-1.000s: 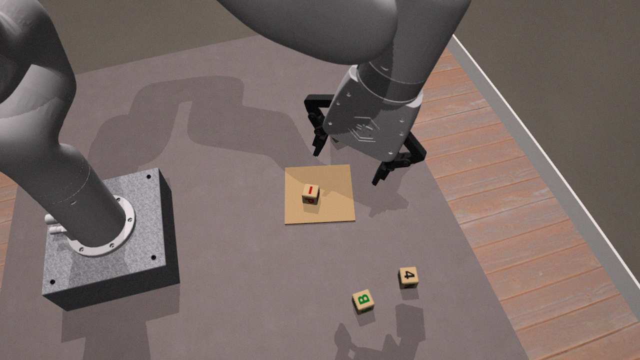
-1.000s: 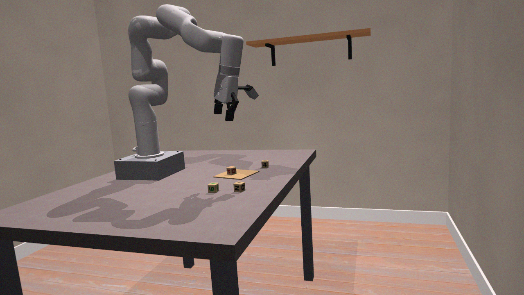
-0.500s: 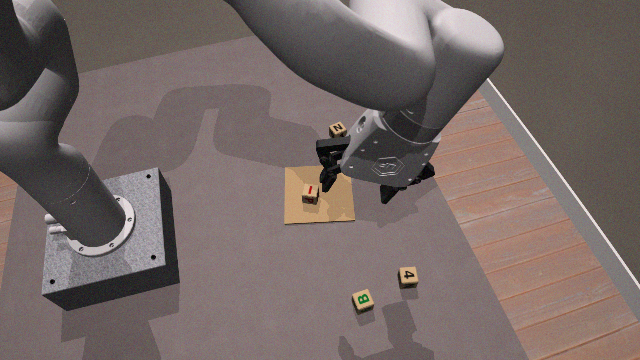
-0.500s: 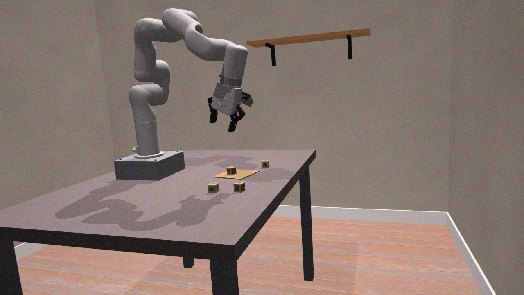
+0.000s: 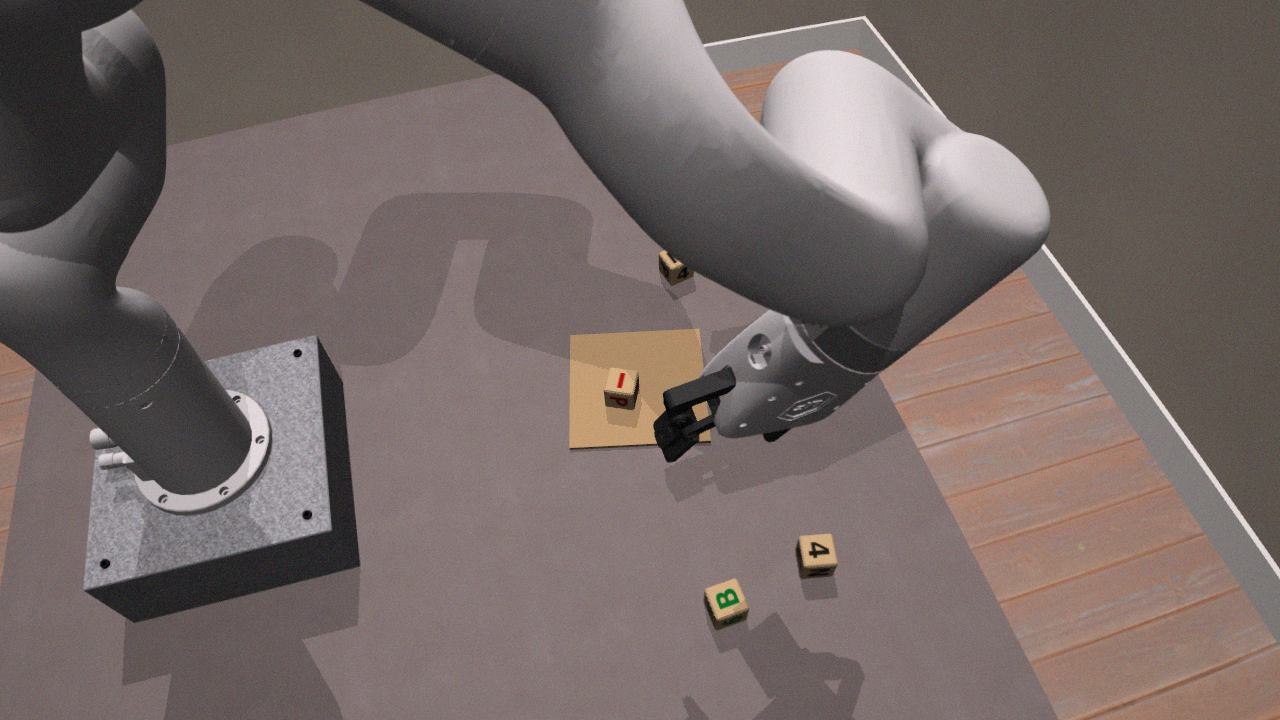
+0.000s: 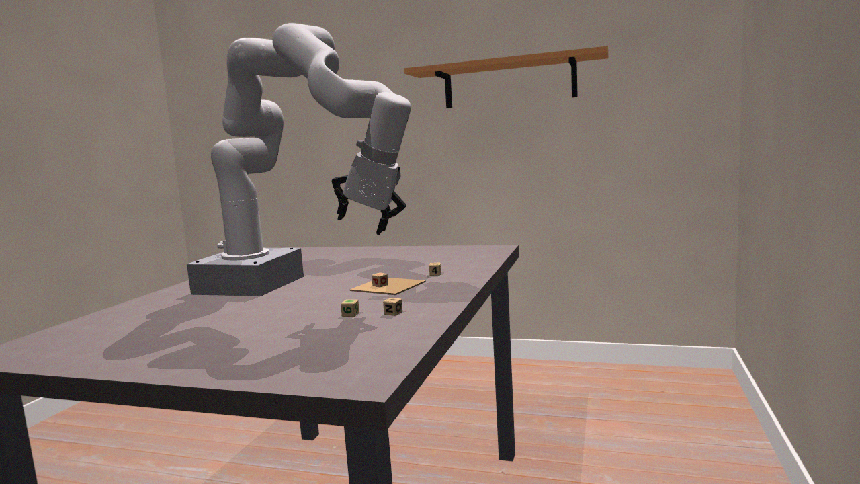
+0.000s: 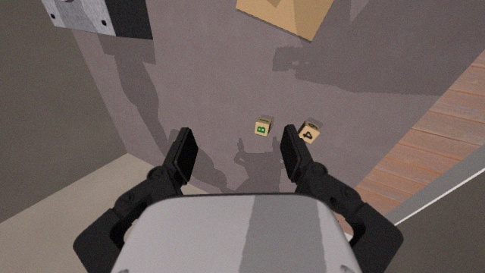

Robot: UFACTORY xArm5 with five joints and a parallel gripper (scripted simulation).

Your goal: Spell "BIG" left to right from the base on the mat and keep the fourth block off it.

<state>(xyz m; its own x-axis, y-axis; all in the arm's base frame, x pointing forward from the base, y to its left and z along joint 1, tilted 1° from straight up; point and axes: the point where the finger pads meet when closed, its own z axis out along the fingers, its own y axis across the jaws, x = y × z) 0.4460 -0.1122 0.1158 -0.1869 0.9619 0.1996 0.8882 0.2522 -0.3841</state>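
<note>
1. While the claw (image 5: 726, 438) (image 6: 361, 224) (image 7: 238, 136) hangs wide open and empty above the surface (image 5: 447, 537) (image 6: 180, 361) (image 7: 212, 76), we count one block on the mat (image 5: 590, 429) (image 6: 406, 286) (image 7: 292, 23).
2. Done, by our reading: the red-barred block (image 5: 621, 387) (image 6: 379, 279), presumably the I, sits flat on the mat, below the claw and towards the robot's base (image 5: 286, 394) (image 6: 246, 279) (image 7: 132, 19). We cannot confirm its letter is upright.
3. Left: the green B block (image 5: 726, 602) (image 6: 349, 308) (image 7: 263, 127) lies off the mat, B up, seen between the open fingers in the wrist view. We judge it a likely next pick.
4. G shows on no top face we can read; we probably need to turn a block.
5. Others: the 4-topped block (image 5: 816, 555) (image 6: 392, 306) (image 7: 309, 133) lies near B, seen beside one finger, and could be bumped. The far block (image 5: 675, 266) (image 6: 435, 269) lies across the mat from B; the arm partly hides it from above.

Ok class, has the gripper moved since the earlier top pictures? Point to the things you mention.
Yes: judged against the mat (image 5: 590, 425) (image 6: 406, 286) (image 7: 289, 19), the gripper (image 5: 727, 441) (image 6: 361, 224) (image 7: 238, 136) has shifted toward the B block (image 5: 725, 600) (image 6: 349, 308) (image 7: 262, 127).
</note>
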